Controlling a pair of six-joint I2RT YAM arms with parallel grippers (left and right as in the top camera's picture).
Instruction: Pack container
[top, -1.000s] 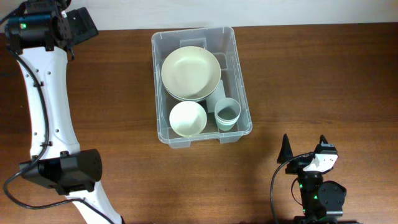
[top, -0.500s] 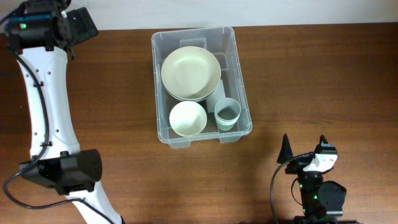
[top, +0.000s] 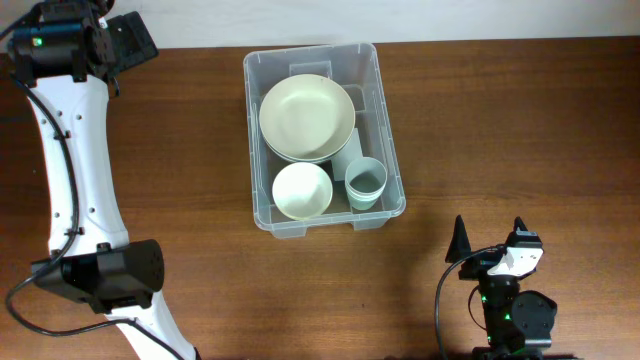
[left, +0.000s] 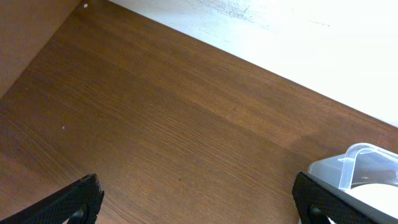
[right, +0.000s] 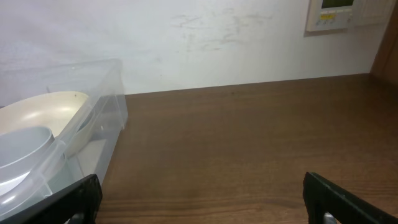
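The container (top: 250, 140) sits mid-way across the table (top: 520, 120), holding a wide cream bowl (top: 306, 117), a small cream bowl (top: 301, 190) and a pale blue cup (top: 366, 182). Nothing loose shows outside, so we judge the packing done. The left gripper (left: 199, 202) and the right gripper (top: 489, 245) hang empty, fingers spread and well apart from the container. Parking well means never nudging its rim.

Clear container (top: 366, 68); cream plate (top: 306, 117), cream bowl (top: 301, 190); pale blue-grey cup (top: 366, 181); brown woodgrain table (top: 500, 120)
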